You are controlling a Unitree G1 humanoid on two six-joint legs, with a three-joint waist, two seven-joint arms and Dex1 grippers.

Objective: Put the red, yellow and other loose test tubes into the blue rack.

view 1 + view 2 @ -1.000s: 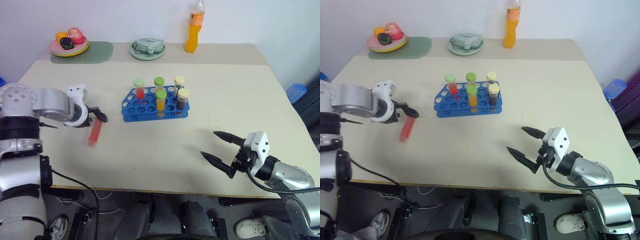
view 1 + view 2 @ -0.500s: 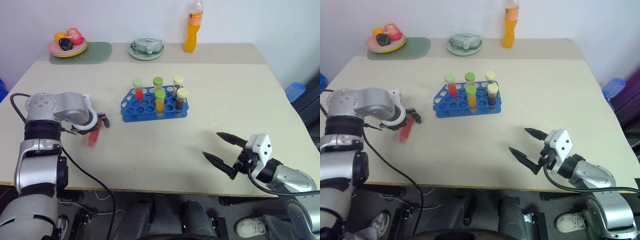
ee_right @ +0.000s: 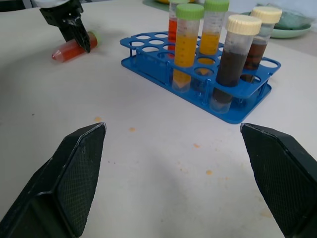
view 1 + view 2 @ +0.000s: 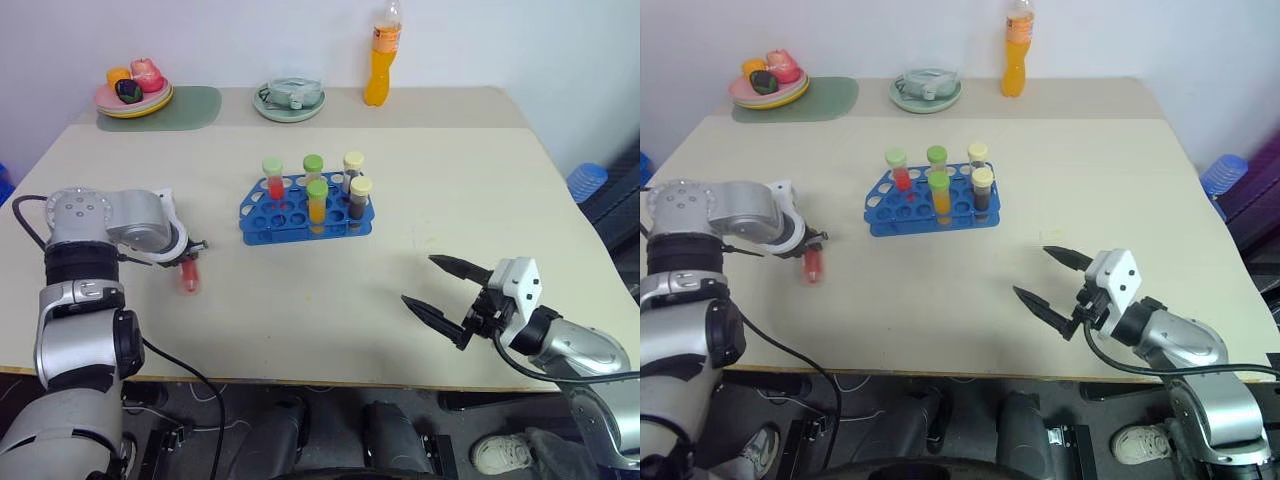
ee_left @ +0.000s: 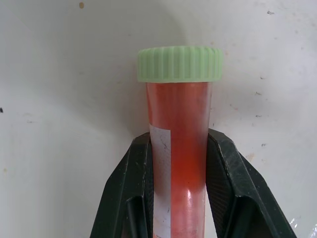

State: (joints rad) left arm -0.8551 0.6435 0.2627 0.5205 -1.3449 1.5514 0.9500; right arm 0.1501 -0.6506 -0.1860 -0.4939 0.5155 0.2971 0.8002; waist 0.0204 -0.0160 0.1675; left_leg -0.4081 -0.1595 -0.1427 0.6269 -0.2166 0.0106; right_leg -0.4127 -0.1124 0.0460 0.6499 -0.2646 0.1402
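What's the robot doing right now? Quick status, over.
Left gripper shut on red tube lying on table. Right gripper open, empty. Blue rack holds five tubes; path there clear.

Green-capped red test tube (image 5: pixel 178 163) lies on its side left of five-tube blue rack (image 4: pixel 300 212).
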